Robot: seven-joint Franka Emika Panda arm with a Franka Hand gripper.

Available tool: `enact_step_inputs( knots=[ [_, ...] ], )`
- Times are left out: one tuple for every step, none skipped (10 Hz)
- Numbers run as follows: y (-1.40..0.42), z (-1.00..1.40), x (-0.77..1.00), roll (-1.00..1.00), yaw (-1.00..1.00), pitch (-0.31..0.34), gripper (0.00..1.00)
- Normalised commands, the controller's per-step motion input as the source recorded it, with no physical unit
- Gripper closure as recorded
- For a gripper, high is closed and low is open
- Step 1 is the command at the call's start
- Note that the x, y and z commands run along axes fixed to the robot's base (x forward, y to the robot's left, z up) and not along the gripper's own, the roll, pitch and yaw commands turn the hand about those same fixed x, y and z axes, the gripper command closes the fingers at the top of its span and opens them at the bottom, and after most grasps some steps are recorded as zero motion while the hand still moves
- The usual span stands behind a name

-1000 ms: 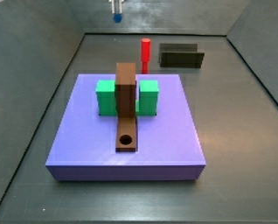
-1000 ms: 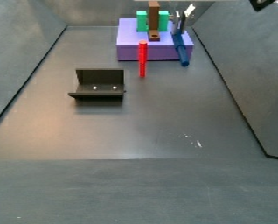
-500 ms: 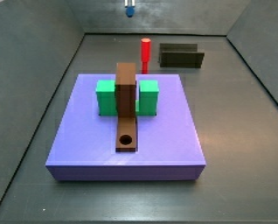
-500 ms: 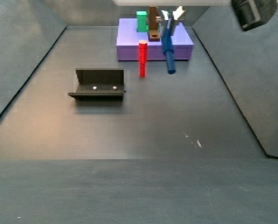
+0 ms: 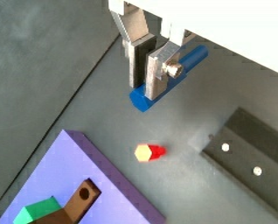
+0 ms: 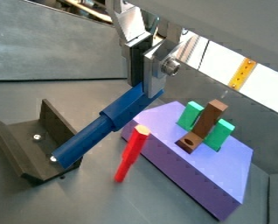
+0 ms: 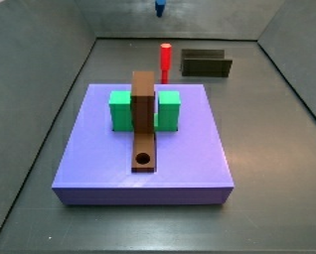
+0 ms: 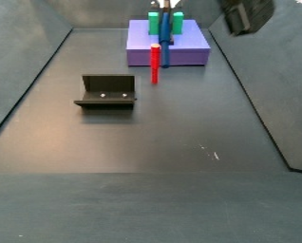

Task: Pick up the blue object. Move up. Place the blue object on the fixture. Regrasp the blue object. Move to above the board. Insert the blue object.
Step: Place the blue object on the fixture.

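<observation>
My gripper (image 5: pixel 151 77) is shut on the upper end of the blue object (image 5: pixel 173 77), a thin blue peg, and holds it in the air. In a wrist view the peg (image 6: pixel 100 133) slants down from the fingers (image 6: pixel 139 79), past the fixture (image 6: pixel 34 142). In a side view the gripper (image 8: pixel 164 9) hangs the peg (image 8: pixel 164 45) beside the red peg, in front of the purple platform. Only the peg's tip (image 7: pixel 160 9) shows in a side view. The fixture (image 8: pixel 106 91) stands apart on the floor. The brown board (image 7: pixel 145 114), with its hole near one end, lies on the platform.
A red peg (image 8: pixel 155 65) stands upright on the floor between the fixture (image 7: pixel 206 64) and the purple platform (image 7: pixel 188 159). Green blocks (image 7: pixel 121 111) flank the board. Grey walls enclose the floor. A dark wrist part (image 8: pixel 246 14) shows in a side view.
The gripper has carried the blue peg sideways over the floor, from beside the platform's corner to next to the red peg, and a little higher. Nothing else moved.
</observation>
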Motion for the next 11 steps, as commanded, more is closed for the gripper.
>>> enact_step_inputs(
  knots=[
    [0.00,-0.13,-0.15,-0.01,0.05,-0.220,1.00],
    [0.00,-0.20,0.33,-0.45,0.11,-0.569,1.00],
    [-0.02,-0.07,0.72,-0.43,0.00,-0.543,1.00],
    [-0.08,-0.05,0.89,-0.36,-0.03,-0.409,1.00],
    [-0.13,-0.04,1.00,-0.24,-0.05,-0.326,1.00],
    [-0.10,0.00,1.00,-0.04,-0.04,-0.140,1.00],
    [-0.03,0.00,1.00,0.04,-0.06,0.000,1.00],
    [0.00,-0.07,1.00,0.14,-0.05,0.000,1.00],
    [0.00,-0.12,1.00,0.14,-0.07,0.000,1.00],
    [-0.02,-0.41,1.00,0.00,-0.10,0.086,1.00],
    [-0.03,-0.52,0.96,-0.07,-0.15,0.071,1.00]
  ],
)
